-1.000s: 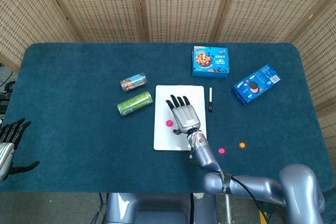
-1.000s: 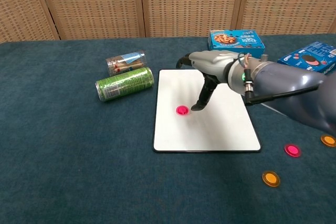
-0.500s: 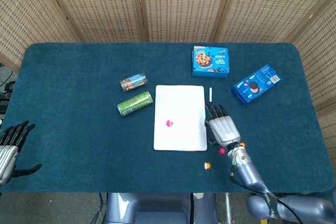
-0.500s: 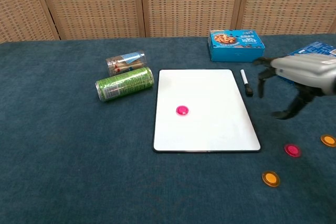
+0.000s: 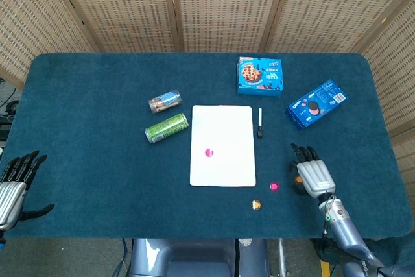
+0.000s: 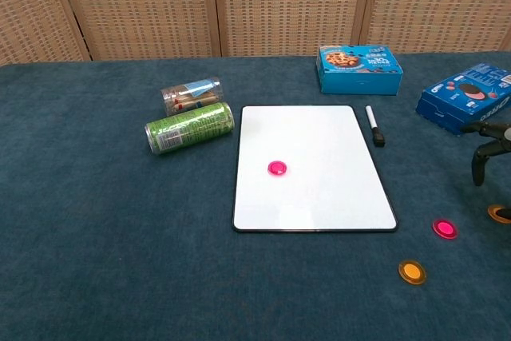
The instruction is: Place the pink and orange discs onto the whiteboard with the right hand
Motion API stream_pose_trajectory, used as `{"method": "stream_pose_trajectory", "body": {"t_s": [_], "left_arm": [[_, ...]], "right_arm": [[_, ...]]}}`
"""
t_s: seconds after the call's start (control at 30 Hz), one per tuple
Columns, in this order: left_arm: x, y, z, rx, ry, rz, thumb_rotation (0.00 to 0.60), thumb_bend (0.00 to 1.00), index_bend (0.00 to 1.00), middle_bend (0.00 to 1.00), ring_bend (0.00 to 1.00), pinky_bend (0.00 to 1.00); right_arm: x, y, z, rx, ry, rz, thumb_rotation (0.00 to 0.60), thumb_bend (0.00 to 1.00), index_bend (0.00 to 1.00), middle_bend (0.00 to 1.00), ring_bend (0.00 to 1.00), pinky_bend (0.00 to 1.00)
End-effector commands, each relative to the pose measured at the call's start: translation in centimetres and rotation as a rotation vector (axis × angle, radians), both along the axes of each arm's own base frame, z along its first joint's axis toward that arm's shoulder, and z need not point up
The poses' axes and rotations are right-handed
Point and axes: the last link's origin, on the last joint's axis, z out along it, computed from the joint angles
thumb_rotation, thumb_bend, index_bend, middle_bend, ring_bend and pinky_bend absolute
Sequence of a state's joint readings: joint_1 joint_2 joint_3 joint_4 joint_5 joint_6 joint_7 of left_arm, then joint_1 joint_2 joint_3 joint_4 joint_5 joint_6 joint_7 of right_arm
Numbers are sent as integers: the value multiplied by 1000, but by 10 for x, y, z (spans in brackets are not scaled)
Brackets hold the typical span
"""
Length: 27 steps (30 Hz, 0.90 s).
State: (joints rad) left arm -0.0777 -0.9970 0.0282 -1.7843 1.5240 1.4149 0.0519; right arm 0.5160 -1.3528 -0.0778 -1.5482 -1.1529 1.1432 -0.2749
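Note:
The whiteboard (image 5: 227,128) (image 6: 319,149) lies at the table's middle with one pink disc (image 5: 209,152) (image 6: 277,168) on it. A second pink disc (image 5: 273,186) (image 6: 444,228) and an orange disc (image 5: 256,205) (image 6: 412,271) lie on the cloth right of the board's near corner. Another orange disc (image 6: 501,213) shows at the chest view's right edge. My right hand (image 5: 312,174) (image 6: 487,145) hovers just above that disc, fingers apart and pointing forward, holding nothing. My left hand (image 5: 13,183) stays at the near left edge, fingers spread.
A green can (image 5: 166,128) and a clear jar (image 5: 165,102) lie left of the board. A black marker (image 5: 260,122) lies along its right side. Two blue biscuit boxes (image 5: 260,74) (image 5: 316,104) sit at the back right.
My right hand left the pink disc on the whiteboard and swept right, off the board, to the far orange disc. The left hand barely moved.

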Motion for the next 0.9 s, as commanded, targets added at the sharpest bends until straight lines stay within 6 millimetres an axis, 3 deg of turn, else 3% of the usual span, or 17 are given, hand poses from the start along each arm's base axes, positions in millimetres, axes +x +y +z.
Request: {"method": "stream_pose_trajectory", "body": {"t_s": [0.03,0.9], "left_arm": [[0,0,-1,1,2,2,600,0,0,0,0,0],[0,1,-3,5,14,7,600,0,0,0,0,0]], "right_arm": [[-7,2,-3,5,-5,-9,600,311,417,0,0,0],[-26,-9,-19,2,60,-7,600,311,417,0,0,0]]}}
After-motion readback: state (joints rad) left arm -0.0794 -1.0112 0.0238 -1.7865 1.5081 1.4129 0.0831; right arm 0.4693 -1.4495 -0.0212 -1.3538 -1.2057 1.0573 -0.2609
